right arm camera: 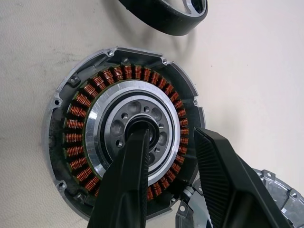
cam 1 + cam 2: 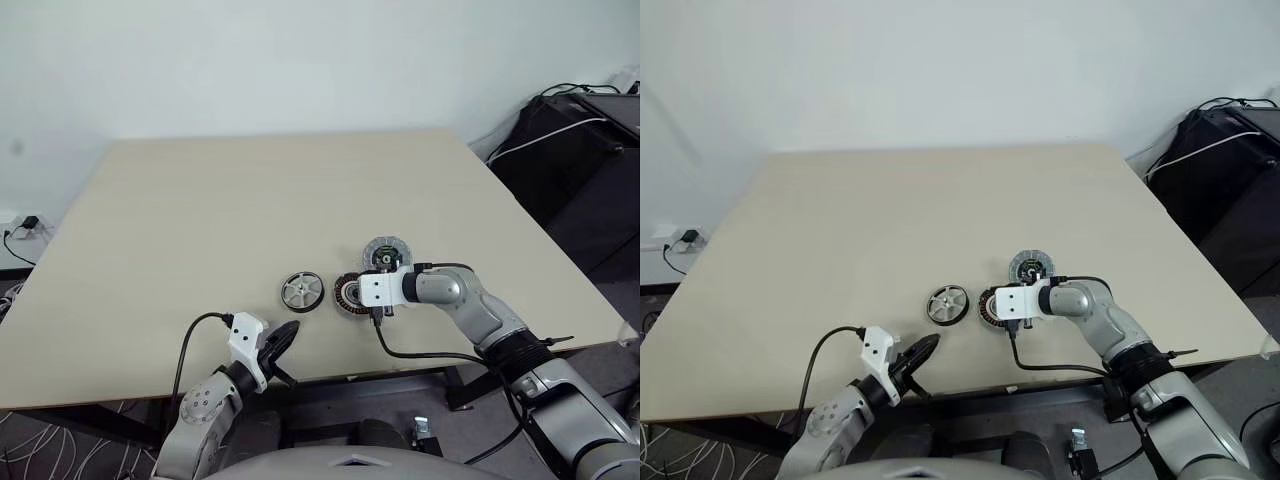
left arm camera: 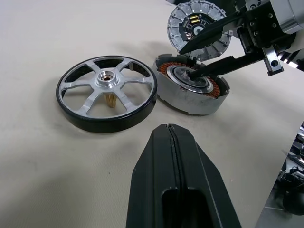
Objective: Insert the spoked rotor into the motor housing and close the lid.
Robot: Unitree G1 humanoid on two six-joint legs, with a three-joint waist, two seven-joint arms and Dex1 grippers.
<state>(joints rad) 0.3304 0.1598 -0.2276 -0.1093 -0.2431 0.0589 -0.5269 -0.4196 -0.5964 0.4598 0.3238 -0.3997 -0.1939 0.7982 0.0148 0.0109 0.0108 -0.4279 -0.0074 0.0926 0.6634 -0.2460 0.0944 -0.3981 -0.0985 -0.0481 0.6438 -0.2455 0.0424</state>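
The spoked rotor [image 2: 302,291] lies flat on the table, dark rim around silvery spokes. Just right of it sits the motor housing [image 1: 80,123], its copper windings facing up. Touching the housing's far right side lies the pale finned lid [image 2: 385,254]. My right gripper [image 1: 171,130] is open over the housing. One fingertip [image 1: 140,137] sits in the silvery centre's hole and the other fingertip [image 1: 209,147] hangs at the housing's outer rim near the lid. My left gripper [image 2: 280,340] is shut and holds nothing. It hovers at the table's near edge, pointing toward the rotor [image 3: 107,92].
The beige table [image 2: 200,200] stretches wide behind the parts. Its near edge runs just under my left gripper. A black cable [image 2: 420,352] loops from the right wrist over that edge. Dark equipment with cables [image 2: 580,140] stands off the table's right side.
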